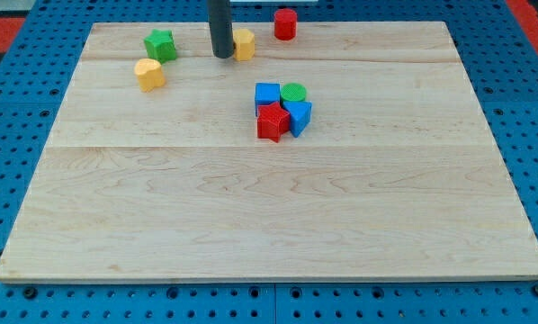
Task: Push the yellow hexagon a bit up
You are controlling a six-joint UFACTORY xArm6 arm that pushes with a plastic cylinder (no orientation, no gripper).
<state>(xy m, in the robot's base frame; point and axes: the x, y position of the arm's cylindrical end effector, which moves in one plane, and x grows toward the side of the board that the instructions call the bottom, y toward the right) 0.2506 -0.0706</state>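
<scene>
A yellow block that looks like a heart (pixel 149 74) lies at the upper left of the wooden board (pixel 269 216). My dark rod comes down from the view's top, and my tip (pixel 222 56) rests on the board to the right of and slightly above that block, clearly apart from it. A second yellow block (pixel 245 43) sits right against the rod's right side; its shape is partly hidden, but it looks like a hexagon.
A green star (pixel 160 44) lies just above the yellow heart. A red cylinder (pixel 285 23) stands near the top edge. A tight cluster sits mid-board: blue cube (pixel 267 94), green cylinder (pixel 293 91), red star (pixel 272 121), blue triangle (pixel 300 116).
</scene>
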